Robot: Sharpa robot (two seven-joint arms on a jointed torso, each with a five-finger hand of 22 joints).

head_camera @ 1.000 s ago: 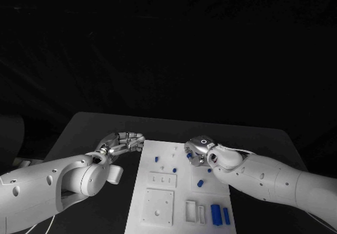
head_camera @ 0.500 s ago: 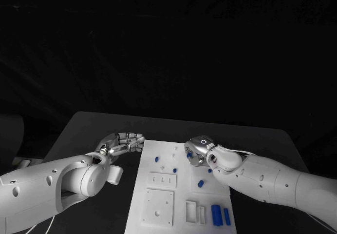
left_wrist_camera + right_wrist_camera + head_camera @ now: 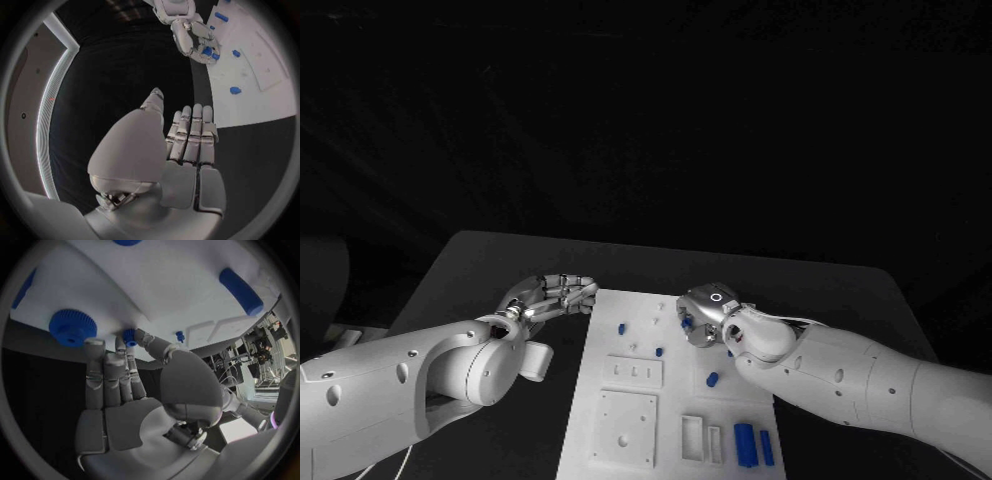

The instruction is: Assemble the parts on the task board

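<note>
Our right silver hand (image 3: 705,312) seems to pinch a small blue part (image 3: 129,336) over the white task board (image 3: 625,372); our left hand (image 3: 181,150), fingers pressed together, holds nothing beside it.

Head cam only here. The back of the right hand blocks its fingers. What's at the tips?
Observer: In the right wrist view, the right hand has its fingertips at a small blue peg on the white board. I can't tell if it's pinched.
Operator: Anything next to it?
Observer: A blue gear lies on the board, just beside the fingers.
Operator: Left hand holding anything?
Observer: No. In the left wrist view, the left hand has straight fingers and nothing in it.
</note>
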